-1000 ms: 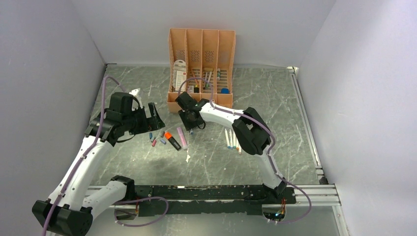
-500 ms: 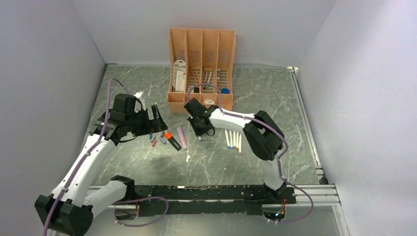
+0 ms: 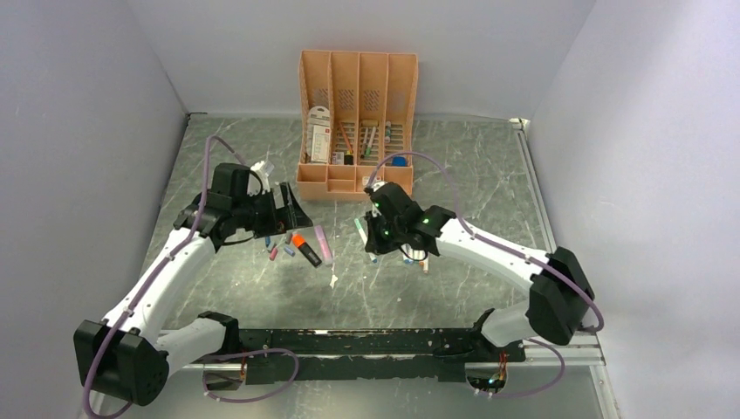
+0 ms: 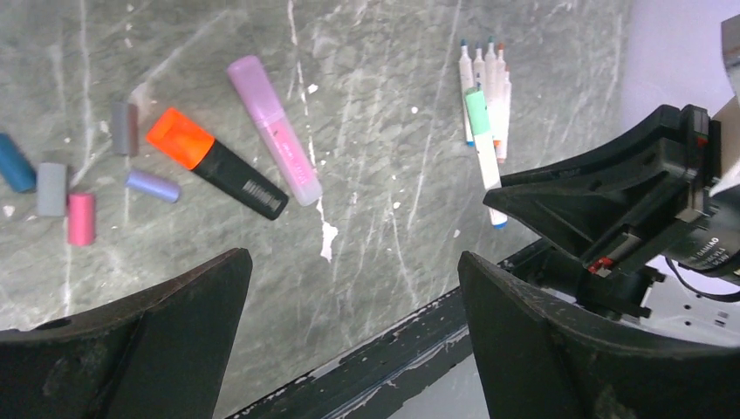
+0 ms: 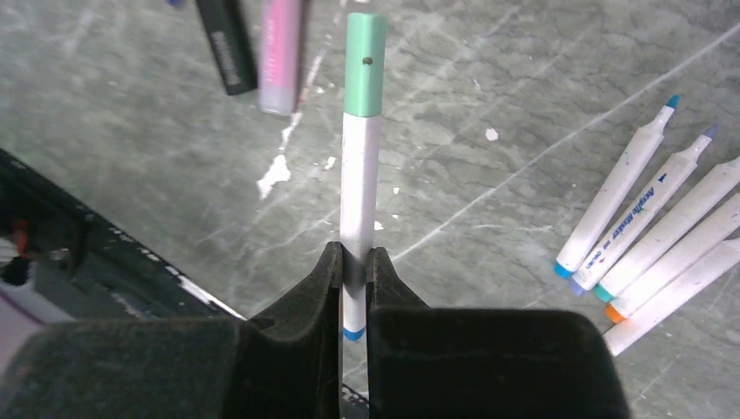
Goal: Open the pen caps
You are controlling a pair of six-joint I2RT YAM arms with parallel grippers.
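While pinched low on its barrel between the closed fingers of the right gripper [image 5: 353,262], hangs above the marble table [image 5: 524,52] near its middle, a white marker [image 5: 360,192] with a green cap [image 5: 365,65] seated on the far end and a blue band at the near end. Flanked just to the right by a flat row of uncapped markers [image 5: 663,231]; further left by a pink highlighter [image 4: 273,131], a black highlighter [image 4: 244,185] with an orange cap [image 4: 179,137] and 5 loose caps [image 4: 80,218], with the left gripper [image 4: 353,262] hovering over those, jaws wide apart, gripping nothing.
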